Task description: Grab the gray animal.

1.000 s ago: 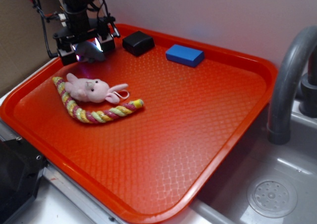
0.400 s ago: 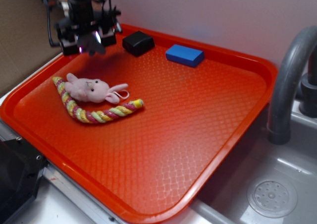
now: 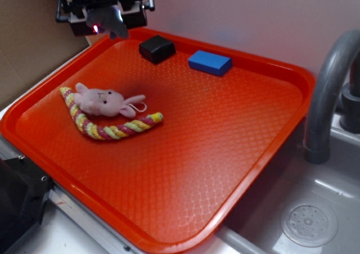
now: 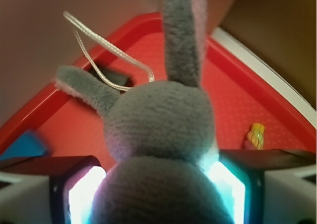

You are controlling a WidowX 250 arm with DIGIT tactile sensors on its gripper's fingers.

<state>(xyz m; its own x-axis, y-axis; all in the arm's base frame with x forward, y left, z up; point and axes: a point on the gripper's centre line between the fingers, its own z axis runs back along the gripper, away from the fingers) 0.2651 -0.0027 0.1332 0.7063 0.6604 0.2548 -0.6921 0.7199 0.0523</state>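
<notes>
The gray animal fills the wrist view: a fuzzy gray plush with two long ears, one upright and one angled left, and a thin pale loop rising from its head. Its body sits pinched between the two fingers of the gripper, whose lit pads press against it on both sides. The exterior view shows none of that detail; there the toy is only a small gray shape in the gripper, held in the air above the far left corner of the red tray. That wider view shows a pink plush bunny lying on a striped rope near the tray's left edge, and a black block and blue block along the far side.
</notes>
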